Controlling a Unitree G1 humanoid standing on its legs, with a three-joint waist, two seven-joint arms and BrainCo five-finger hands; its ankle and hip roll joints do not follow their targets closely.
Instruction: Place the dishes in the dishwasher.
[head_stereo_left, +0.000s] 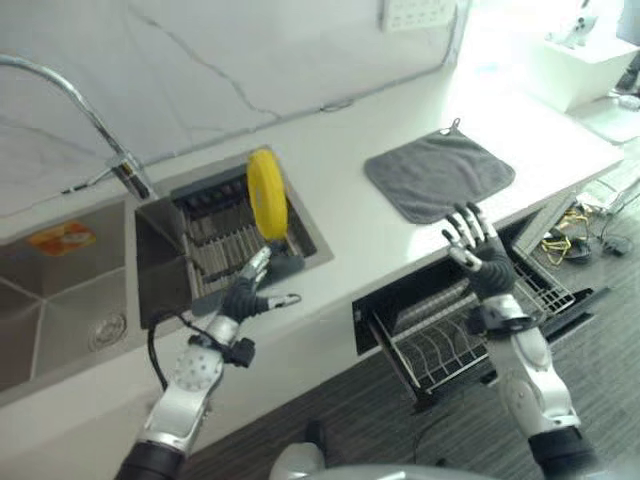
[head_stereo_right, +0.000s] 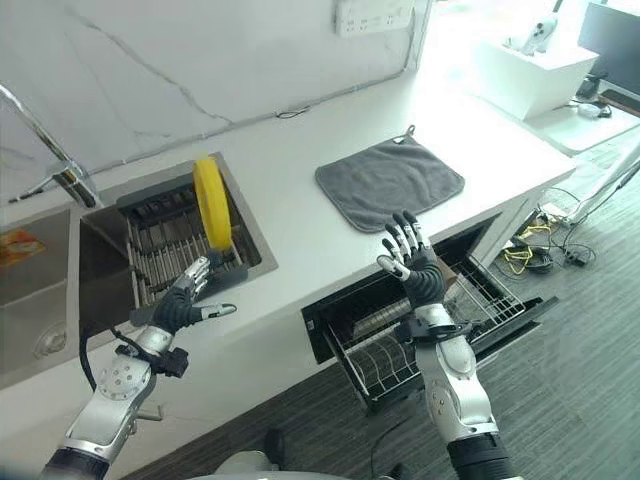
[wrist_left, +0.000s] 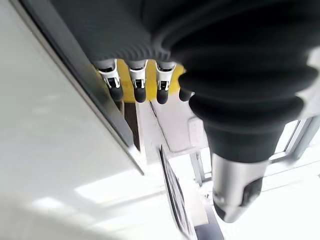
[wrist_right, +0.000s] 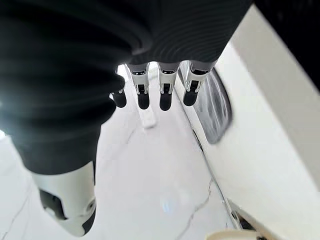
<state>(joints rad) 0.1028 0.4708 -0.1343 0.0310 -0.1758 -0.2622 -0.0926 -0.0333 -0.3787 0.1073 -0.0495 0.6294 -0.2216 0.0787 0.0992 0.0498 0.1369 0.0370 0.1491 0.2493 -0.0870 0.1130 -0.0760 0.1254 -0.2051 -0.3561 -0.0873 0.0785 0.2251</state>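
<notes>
Yellow plate (head_stereo_left: 267, 194) stands on edge in the sink's dish rack (head_stereo_left: 215, 240), slotted upright for draining. Left hand (head_stereo_left: 247, 292), fingers spread and empty, hangs just near of the plate, apparently for a grasp. Right hand (head_stereo_right: 412, 262), spread and empty, is raised above the open dishwasher rack (head_stereo_right: 400, 345), right of the sink

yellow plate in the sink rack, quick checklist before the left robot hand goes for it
1. Yellow plate stands on edge in the sink rack, free to grasp: ok.
2. Left robot hand open, just short of the plate, holding nothing: ok.
3. Right robot hand open and empty, raised above the dishwasher rack: ok.
4. Dishwasher rack pulled out, slots look free: ok.
5. Grey cloth lies flat on the counter, away from the plate's path: ok.
6. Anything behind the plate in the sink rack: cannot tell.
</notes>
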